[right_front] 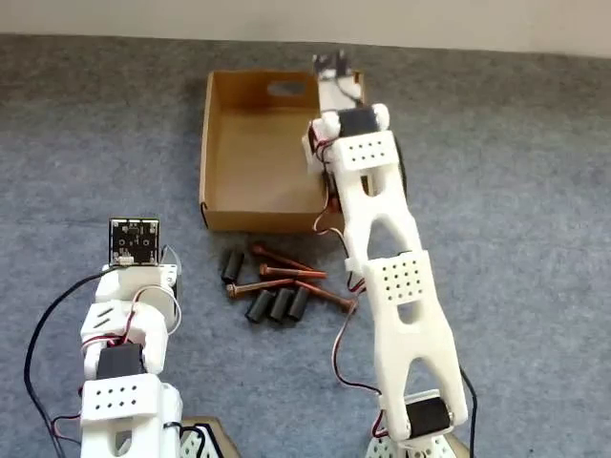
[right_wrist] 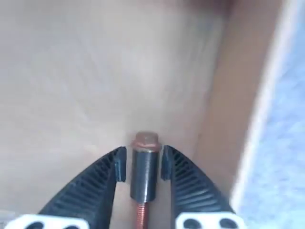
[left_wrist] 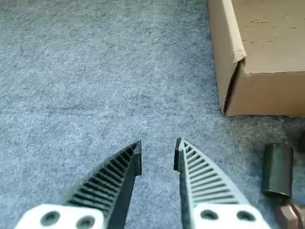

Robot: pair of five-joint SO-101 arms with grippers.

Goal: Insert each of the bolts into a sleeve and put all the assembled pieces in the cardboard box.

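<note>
Right wrist view: the right gripper (right_wrist: pixel 143 160) has let go of a black sleeve (right_wrist: pixel 144 179) btw. its fingers, w/ a copper bolt (right_wrist: pixel 145 140) through it; the head shows at one end, the thread at the other. It is in the cardboard box (right_wrist: pixel 71 71), near a side wall. The left gripper (left_wrist: pixel 158 150) is only a little open, w/ nothing in it, low over the grey carpet (left_wrist: pixel 95 71) near a box corner. High view: loose bolts (right_front: pixel 286 271) & four loose sleeves (right_front: pixel 279 303) lie on the carpet just beside the box, on the arms' side.
</note>
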